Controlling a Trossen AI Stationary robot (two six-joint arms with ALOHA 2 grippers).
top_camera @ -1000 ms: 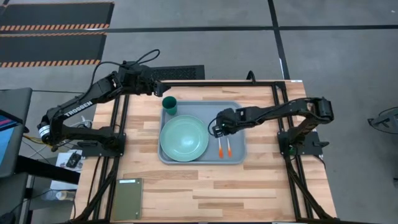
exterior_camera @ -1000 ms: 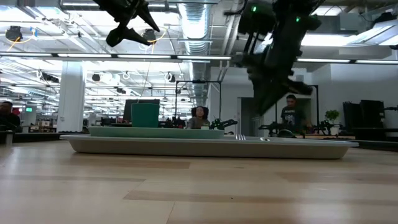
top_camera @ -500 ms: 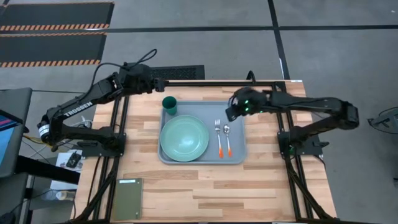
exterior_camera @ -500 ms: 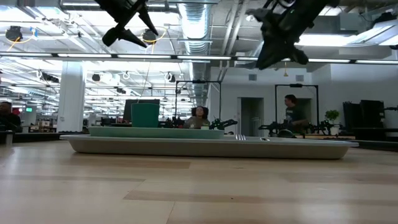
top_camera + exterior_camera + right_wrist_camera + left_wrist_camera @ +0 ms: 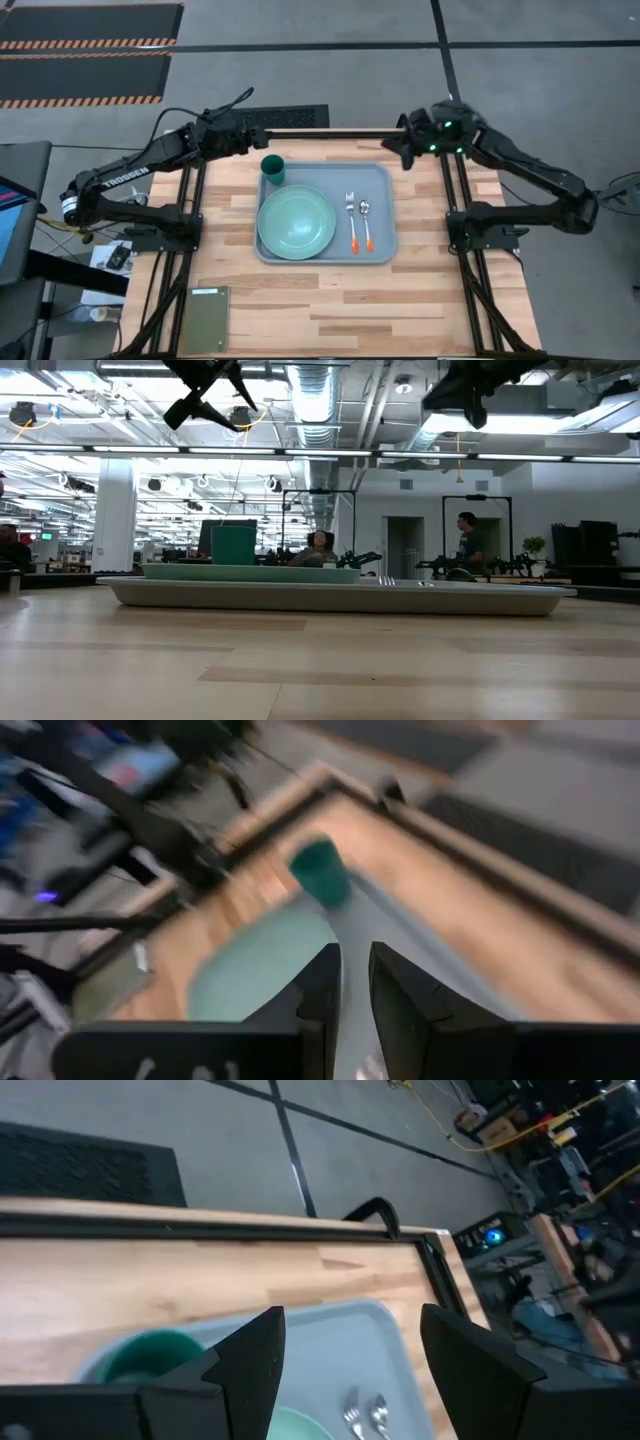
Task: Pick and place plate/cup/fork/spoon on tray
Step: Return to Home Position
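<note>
The light blue-grey tray (image 5: 380,180) lies mid-table. On it are the mint-green plate (image 5: 296,222), the dark teal cup (image 5: 272,168) standing at its far left corner, and the fork (image 5: 351,222) and spoon (image 5: 365,224) lying side by side, heads toward the far edge. My left gripper (image 5: 260,139) hangs open and empty above the far edge, just beyond the cup (image 5: 150,1355). My right gripper (image 5: 390,152) is high over the tray's far right corner, with its fingers (image 5: 322,990) a narrow gap apart and empty. The low view shows the tray (image 5: 340,595) and cup (image 5: 233,545).
A flat olive-green rectangle (image 5: 205,320) lies at the table's near left corner. Bare wood lies on the near side of the tray and to its right. The black table frame runs along the far edge. People (image 5: 470,540) stand in the room behind.
My right gripper has risen from just above the fork's and spoon's heads and has drawn back toward the table's far right corner. The fork and spoon stay lying on the tray, now uncovered. My left gripper has kept nearly still.
</note>
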